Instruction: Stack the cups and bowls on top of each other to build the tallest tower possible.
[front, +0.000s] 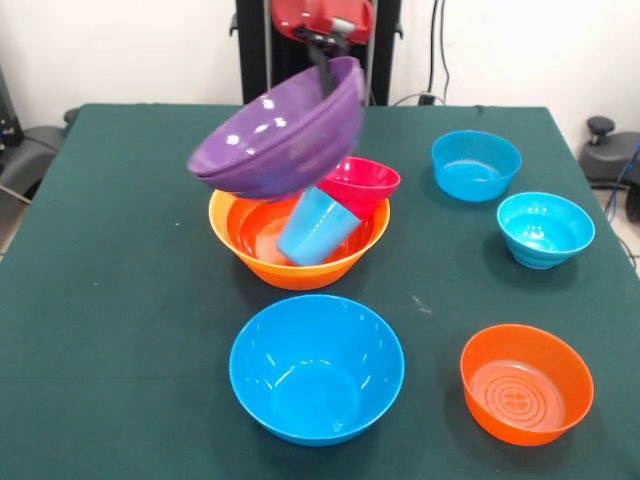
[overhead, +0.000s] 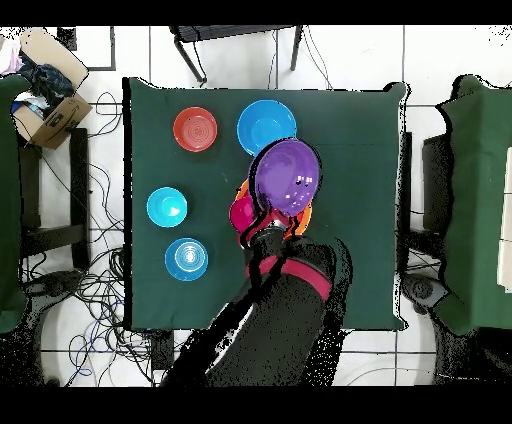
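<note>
On green table (front: 120, 250) – pincer (front: 322, 62) grasping purple bowl (front: 280, 135) | white tiled floor (overhead: 100, 320), cables.

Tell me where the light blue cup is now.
In the front view, the light blue cup lies tilted inside the large orange bowl near the table's middle, below the raised purple bowl, beside the magenta bowl.

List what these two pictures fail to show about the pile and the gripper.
- Gripper: in the front view the raised purple bowl covers its tips; in the overhead view the arm covers it, so open or shut is unknown.
- Large orange bowl: overhead, the purple bowl hides nearly all of it.
- Light blue cup: hidden overhead; its base is unseen in front.
- Magenta bowl: partly covered in both views.
</note>
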